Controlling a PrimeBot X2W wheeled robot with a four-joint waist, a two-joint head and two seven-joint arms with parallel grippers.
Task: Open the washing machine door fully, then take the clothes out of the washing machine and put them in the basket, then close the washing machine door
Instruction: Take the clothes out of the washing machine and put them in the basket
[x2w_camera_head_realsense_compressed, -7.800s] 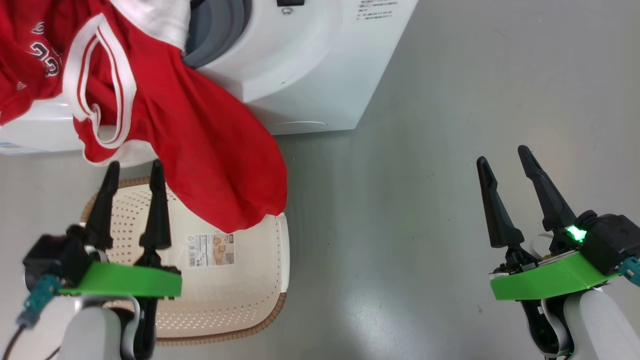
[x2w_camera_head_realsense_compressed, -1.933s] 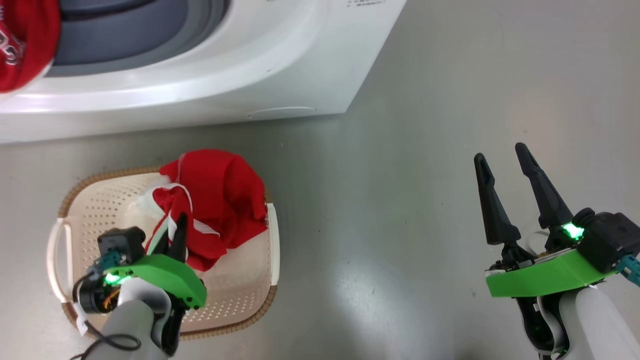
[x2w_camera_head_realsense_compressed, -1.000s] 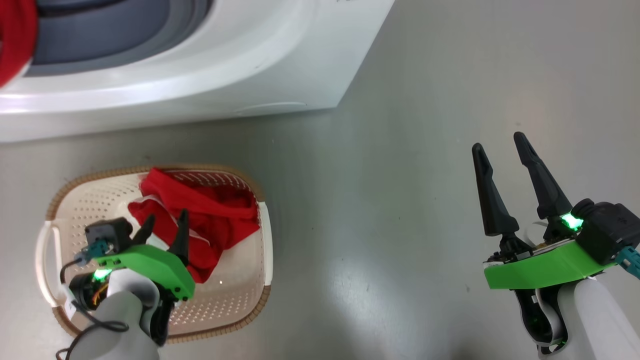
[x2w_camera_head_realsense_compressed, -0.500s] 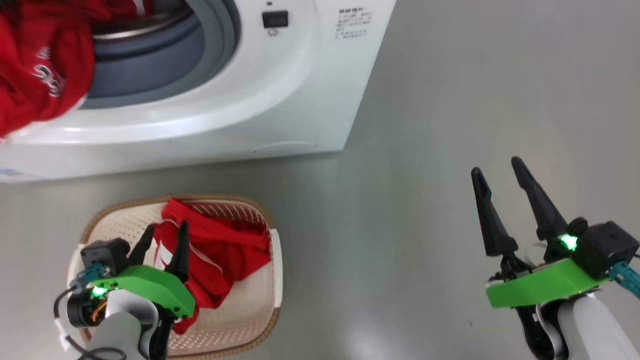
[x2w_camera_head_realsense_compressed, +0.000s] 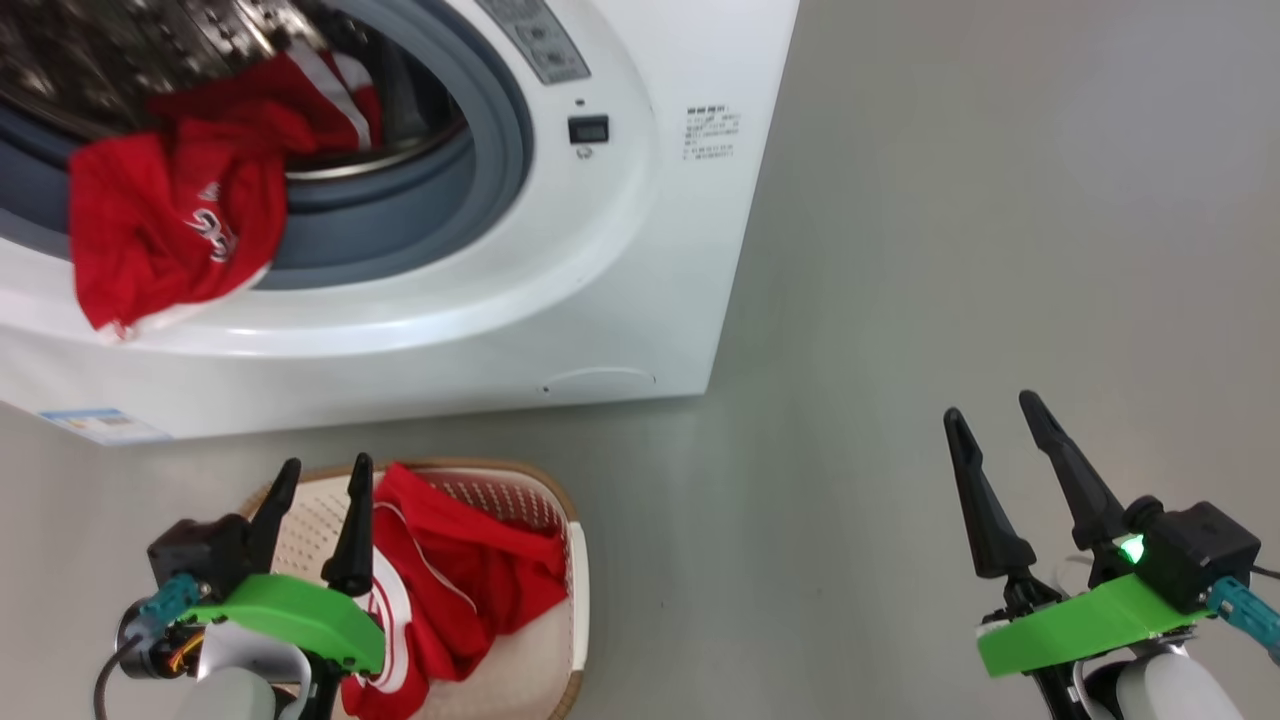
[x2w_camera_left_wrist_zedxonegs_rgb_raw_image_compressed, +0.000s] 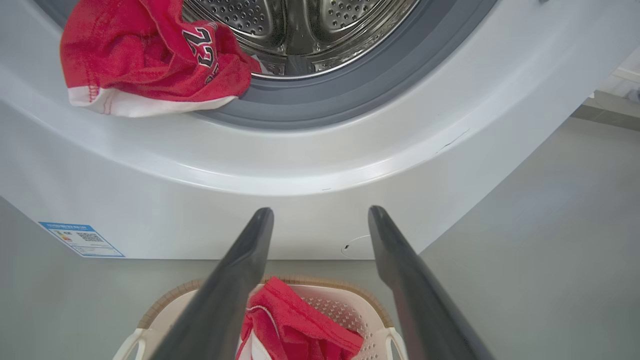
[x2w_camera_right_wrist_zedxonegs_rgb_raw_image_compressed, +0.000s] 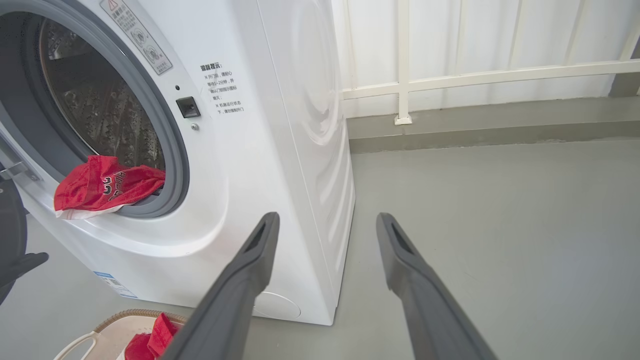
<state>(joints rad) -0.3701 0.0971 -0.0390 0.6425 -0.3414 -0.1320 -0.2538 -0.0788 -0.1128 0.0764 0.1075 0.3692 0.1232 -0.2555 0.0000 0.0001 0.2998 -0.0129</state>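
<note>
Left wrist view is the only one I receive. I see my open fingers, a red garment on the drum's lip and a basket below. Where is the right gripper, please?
Observer: The right gripper is open and empty, above bare floor, off to the right of the washing machine.
Operator: Is more cloth deeper inside?
Observer: Yes. Inside the drum, red fabric with white stripes lies behind the piece on the lip; one garment or two, I cannot tell.
Operator: And below, how full is it?
Observer: Not full. A red garment fills the right part of the basket; the left part shows its bare bottom.
</note>
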